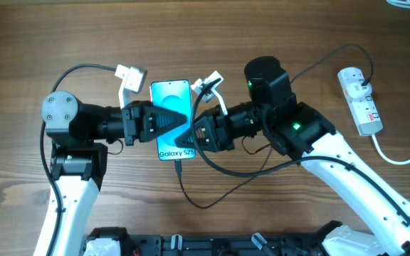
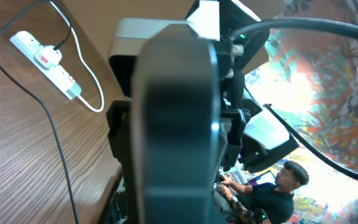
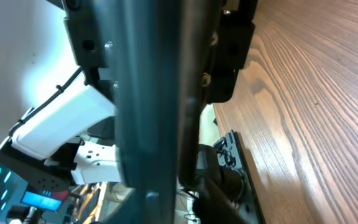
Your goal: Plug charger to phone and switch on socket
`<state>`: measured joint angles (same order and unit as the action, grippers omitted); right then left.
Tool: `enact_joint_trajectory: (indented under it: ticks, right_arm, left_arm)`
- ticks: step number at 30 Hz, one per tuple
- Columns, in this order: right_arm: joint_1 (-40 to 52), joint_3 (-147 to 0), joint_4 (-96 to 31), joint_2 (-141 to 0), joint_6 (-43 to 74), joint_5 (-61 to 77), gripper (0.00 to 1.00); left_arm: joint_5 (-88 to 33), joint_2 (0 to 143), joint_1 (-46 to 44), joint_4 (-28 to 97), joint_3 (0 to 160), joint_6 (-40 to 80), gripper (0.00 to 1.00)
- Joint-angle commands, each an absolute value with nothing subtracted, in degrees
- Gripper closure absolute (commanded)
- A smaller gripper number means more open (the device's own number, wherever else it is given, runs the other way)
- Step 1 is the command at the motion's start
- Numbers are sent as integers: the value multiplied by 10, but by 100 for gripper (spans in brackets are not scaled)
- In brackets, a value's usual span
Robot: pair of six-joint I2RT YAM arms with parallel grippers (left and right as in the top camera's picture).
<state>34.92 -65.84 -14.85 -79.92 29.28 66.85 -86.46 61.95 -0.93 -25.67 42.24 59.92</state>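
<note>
Nearest the front edge of the bench [image 1: 141, 210], the charger [image 1: 191, 197] loops up to the bottom edge of the phone [image 1: 171, 99]; whether it is seated there cannot be confirmed. The phone lies mid-bench with the left fingers [image 1: 155, 122] clamped on it. The right fingers [image 1: 196, 134] are alongside, state indeterminate. At the far right, the charger's plug sits in the socket [image 1: 367, 114], but its switch position is illegible. Both wrist views are blurred.

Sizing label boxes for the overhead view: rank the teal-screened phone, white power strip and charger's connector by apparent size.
1. flat teal-screened smartphone, clearly wider
2. white elongated power strip, similar length but narrower
3. small black charger connector at the phone's lower edge, clearly smallest
</note>
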Motion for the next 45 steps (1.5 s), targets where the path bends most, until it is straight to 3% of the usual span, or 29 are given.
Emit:
enact_joint_trajectory:
  ticks: [1,5,9,10,12,17,26,32,38,41,45]
  right_arm:
    - [348,-670,-146,-795,284,670,85]
    - [348,-670,-144,-795,285,669,93]
    - [348,-670,-141,-795,285,669,96]
    - [348,-670,-141,-795,285,668,96]
    - [348,-670,-142,-795,285,668,96]
    - [344,-670,-180,-795,276,585,96]
    - [303,-670,-345,-826,176,427,96]
    - [303,-670,-347,-874,165,415,96]
    - [303,-670,-332,-935,165,415,96]
    - [303,-670,-319,-950,163,416,96]
    - [303,-670,-309,-954,154,415,96]
  left_arm:
    - [-870,616,-10,-258,422,587,96]
    - [-867,616,-10,-259,422,587,86]
    - [-861,616,-10,-259,422,587,54]
    - [-861,616,-10,-259,422,587,38]
    - [-859,616,-8,-259,422,587,23]
    - [-859,616,30,-259,422,587,0]
    - [-863,632,123,-258,422,541,0]
    - [-863,703,128,-246,422,509,0]
    - [-849,804,126,-146,422,412,0]
    - [-768,840,126,-29,422,341,0]
    - [-543,852,125,155,422,272,0]
